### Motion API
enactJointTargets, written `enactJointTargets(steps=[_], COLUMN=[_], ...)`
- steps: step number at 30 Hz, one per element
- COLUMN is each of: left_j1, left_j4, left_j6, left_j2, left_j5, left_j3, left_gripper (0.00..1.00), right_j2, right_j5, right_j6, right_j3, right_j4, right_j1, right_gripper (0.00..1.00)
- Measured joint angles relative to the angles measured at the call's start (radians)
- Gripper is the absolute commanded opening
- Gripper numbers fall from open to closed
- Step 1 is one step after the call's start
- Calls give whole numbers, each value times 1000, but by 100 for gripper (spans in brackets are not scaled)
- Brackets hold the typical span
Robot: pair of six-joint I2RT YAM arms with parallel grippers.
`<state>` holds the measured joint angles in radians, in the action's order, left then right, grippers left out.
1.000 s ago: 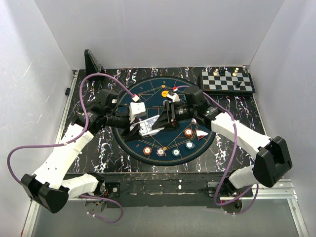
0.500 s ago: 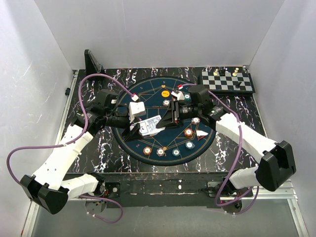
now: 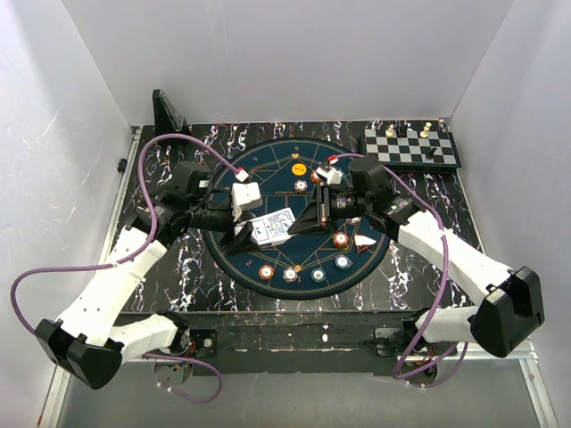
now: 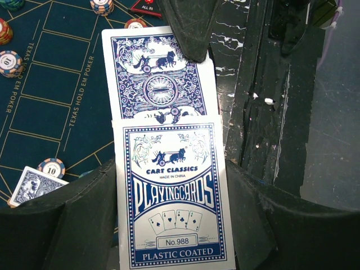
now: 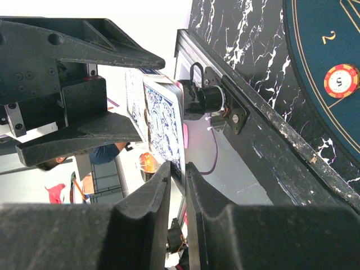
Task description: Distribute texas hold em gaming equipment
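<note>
The left tool (image 4: 171, 185) is clenched on a blue-and-white card box (image 4: 174, 225), one finger pressed to each long side, holding it above the bench. A deck of playing cards (image 4: 160, 79) sticks out of the box's far end, back up, with about half of it showing. The right tool (image 5: 178, 174) meets it from the opposite side. Its jaws are drawn nearly together and seem to pinch the deck's far edge, though the wrist view shows that edge only end-on.

Below the two tools lies the round dark-blue mat (image 3: 268, 165) with gold lines and poker lettering. Poker chips (image 3: 340, 239) are scattered on it: a row of orange and teal ones on the near side of the tools, a yellow one beyond them, and an orange one just beside the right arm, next to a red-and-white "ALL IN" marker.

The mat rests on a black bench (image 3: 437, 192) veined in white. Well beyond the right tool, at the bench's back corner, sits a chessboard (image 3: 410, 147) with a few pieces. Plain white walls (image 3: 285, 53) close in the bench on three sides.
</note>
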<state>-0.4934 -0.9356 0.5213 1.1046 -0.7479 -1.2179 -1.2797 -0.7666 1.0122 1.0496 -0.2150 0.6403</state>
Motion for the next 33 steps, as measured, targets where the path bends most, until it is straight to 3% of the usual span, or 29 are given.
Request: enactJointTargets(steps=[3, 6, 11, 15, 21, 28, 33], left_j1=[0, 0, 0, 0, 0, 0, 0], left_j4=[1, 3, 11, 37, 55, 77, 79], left_j6=[-8, -18, -40, -56, -75, -99, -104], left_j2=[-2, -3, -3, -3, -3, -3, -3], left_j5=[0, -1, -9, -14, -21, -19, -14], left_j3=[0, 0, 0, 0, 0, -1, -1], left_gripper=[0, 0, 0, 0, 0, 0, 0], right_j2=[0, 3, 15, 19, 16, -48, -54], right_j5=[1, 1, 1, 0, 2, 3, 50], right_j6=[-4, -8, -21, -19, 23, 156, 107], right_j3=[0, 0, 0, -1, -1, -34, -16], right_j4=[-3, -13, -27, -30, 10, 230, 143], right_j1=[-3, -6, -10, -11, -12, 1, 10], right_gripper=[21, 28, 48, 58, 62, 63, 63])
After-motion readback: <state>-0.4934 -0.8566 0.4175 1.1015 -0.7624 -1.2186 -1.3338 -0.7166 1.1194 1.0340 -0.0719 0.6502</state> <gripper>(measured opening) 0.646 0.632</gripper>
